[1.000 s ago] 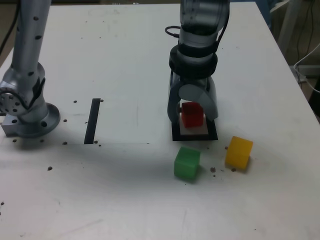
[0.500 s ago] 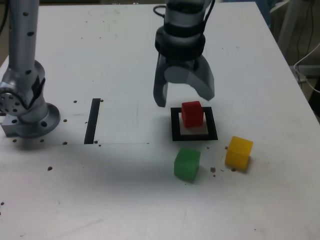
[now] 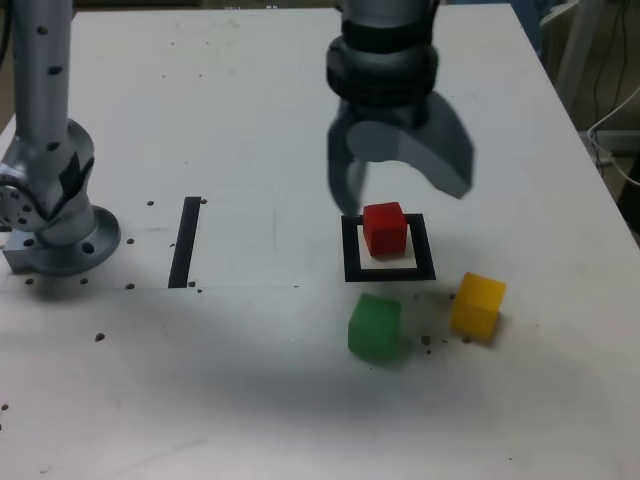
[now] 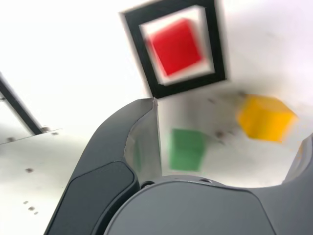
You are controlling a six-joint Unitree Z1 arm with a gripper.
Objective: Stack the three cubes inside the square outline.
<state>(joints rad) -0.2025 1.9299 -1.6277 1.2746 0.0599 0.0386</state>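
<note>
The red cube [image 3: 384, 227] [image 4: 176, 46] sits inside the black square outline [image 3: 389, 270] [image 4: 172, 88] on the white table. In front of the outline the green cube [image 3: 375, 327] [image 4: 187, 149] rests on the table, and the yellow cube [image 3: 478, 304] [image 4: 264, 118] lies to its right in the exterior view. My gripper [image 3: 402, 190] hangs open above and just behind the red cube, holding nothing. Two dark fingers show in the blurred wrist view.
A narrow black stripe [image 3: 186, 241] is taped on the table at the exterior view's left, near the arm's grey base [image 3: 55, 225]. Small dark specks dot the table. The table's right edge [image 3: 600, 170] runs beside cables on the floor.
My gripper has let go of the red cube, opened and risen above it, then shifted slightly to the exterior view's right. The red cube stays in the outline.
</note>
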